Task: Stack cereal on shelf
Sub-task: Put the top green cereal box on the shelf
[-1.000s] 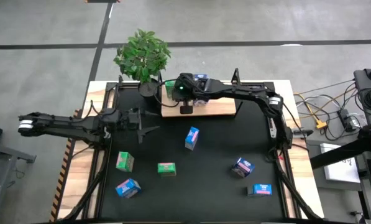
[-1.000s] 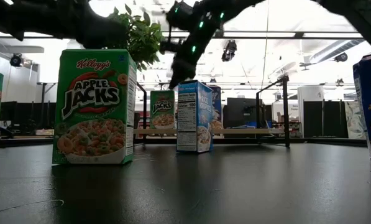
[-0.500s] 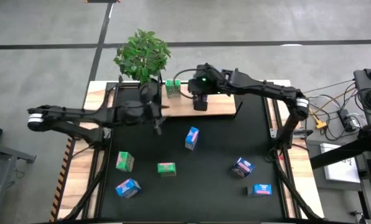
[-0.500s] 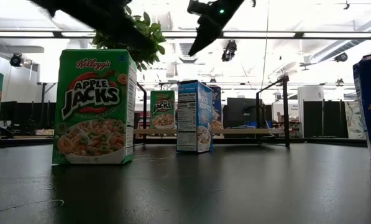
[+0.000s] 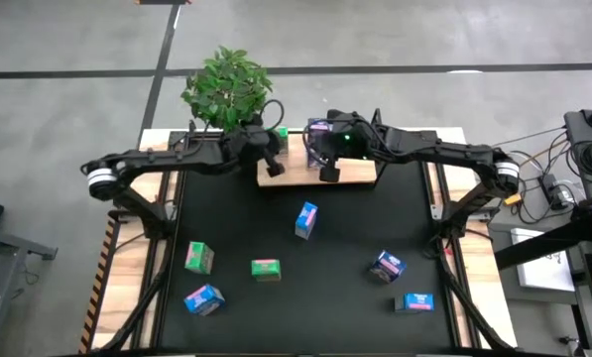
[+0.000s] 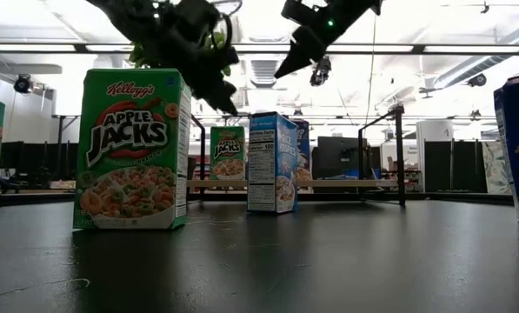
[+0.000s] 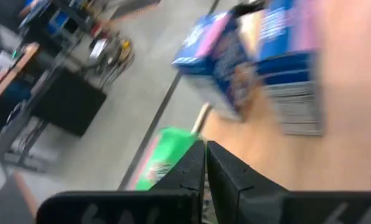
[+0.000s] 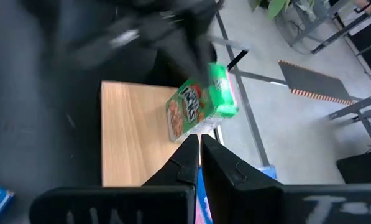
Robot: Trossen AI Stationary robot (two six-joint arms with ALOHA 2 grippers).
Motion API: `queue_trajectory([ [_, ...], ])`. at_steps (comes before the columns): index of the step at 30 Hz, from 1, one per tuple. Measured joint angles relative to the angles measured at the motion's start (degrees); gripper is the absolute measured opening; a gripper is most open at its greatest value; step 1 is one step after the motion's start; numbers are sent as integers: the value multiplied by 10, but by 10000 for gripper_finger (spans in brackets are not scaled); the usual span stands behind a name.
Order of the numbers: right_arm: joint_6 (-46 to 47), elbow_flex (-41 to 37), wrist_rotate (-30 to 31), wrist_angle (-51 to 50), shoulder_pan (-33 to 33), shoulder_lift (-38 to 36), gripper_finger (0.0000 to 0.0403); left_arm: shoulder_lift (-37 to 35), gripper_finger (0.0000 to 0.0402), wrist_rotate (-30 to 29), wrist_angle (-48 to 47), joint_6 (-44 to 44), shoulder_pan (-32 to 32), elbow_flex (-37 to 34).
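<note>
My left gripper is up over the left end of the flat pale wooden shelf board. Its two dark fingers are pressed tight together and hold nothing. Just past its tips stands a small green cereal box, and a bit farther on I see a small blue cereal box with blue and pink on its side. Both sit on the wooden board.

My right gripper is close by, a little to the right of the left one, over the middle of the same board. Its fingers are shut tight too, with nothing between them. In front of it I see the green box again, and the left arm as a dark blur beside that box. I cannot tell if the left arm touches the box.

From low down, both grippers hang high above the boxes, the left gripper over the far green box.

Nearer to me than the grippers, on the big black mat, more little boxes wait. A blue one stands just below the board. Two green ones and a blue one lie off to the left. Two more blue ones lie off to the right.

Behind the left gripper is a leafy green plant at the table's far edge.
</note>
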Motion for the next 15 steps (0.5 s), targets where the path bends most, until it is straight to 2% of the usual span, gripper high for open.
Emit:
queue_trajectory([
  [3, 0, -14, 0, 9, 0, -4, 9, 15, 0, -1, 2, -14, 20, 0],
  [11, -1, -35, 0, 22, 0, -4, 9, 32, 0, -1, 21, -18, 25, -7],
  [15, 7, -38, -46, 29, 0, -1, 9, 41, 0, -1, 27, -20, 25, -7],
])
